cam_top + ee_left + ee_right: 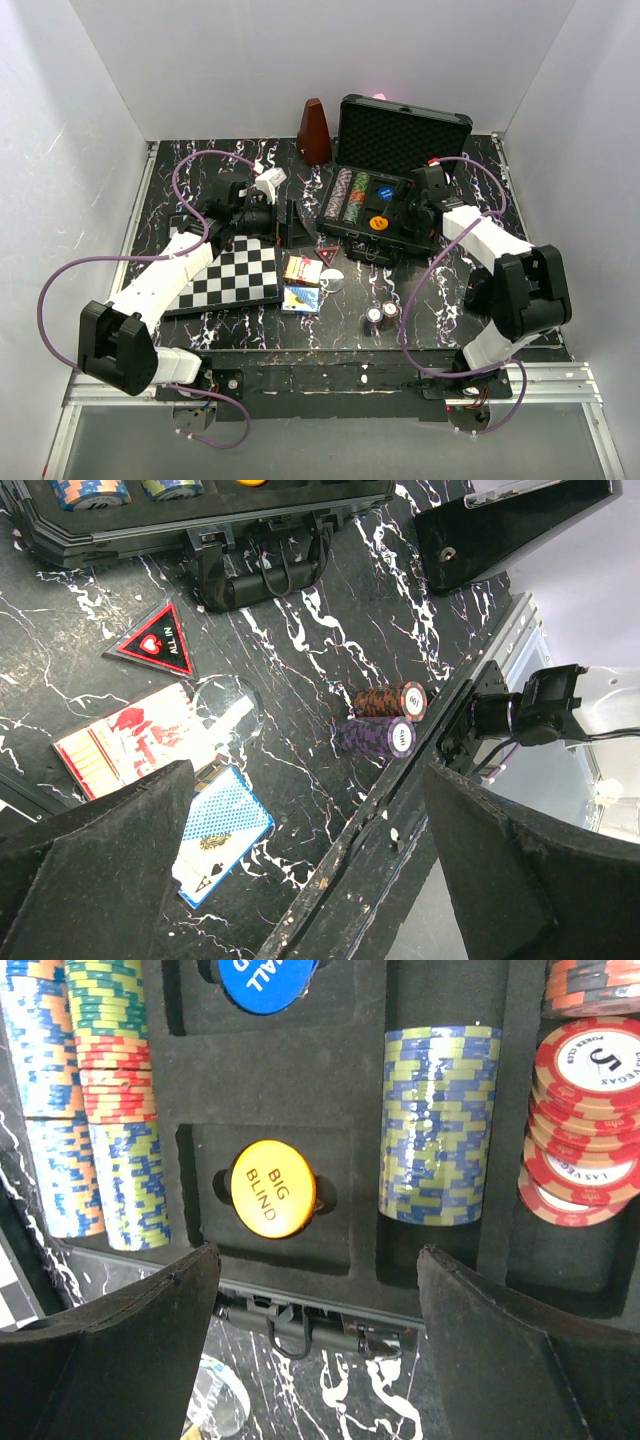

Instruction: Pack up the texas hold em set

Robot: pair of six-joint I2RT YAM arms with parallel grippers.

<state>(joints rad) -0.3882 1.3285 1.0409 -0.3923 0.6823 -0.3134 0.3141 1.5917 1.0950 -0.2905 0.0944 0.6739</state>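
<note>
Your right gripper (318, 1250) hangs spread wide and empty over the open case (405, 135), above the yellow Big Blind button (273, 1188). Your left gripper (308, 770) is likewise wide, holding nothing. Red card box (302, 269), blue card box (300, 298), brown chip stack (390, 700) and purple chip stack (375, 737) lie on the table in front of the case.

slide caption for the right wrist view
Open right claw above the case's foam tray, yellow Big Blind button beside striped chip rows.

Case (400, 130) sits back right on the worktop (330, 335), chessboard (235, 278) front left, card boxes (302, 270) between them, two chip stacks (381, 315) lying in front of the case.
</note>
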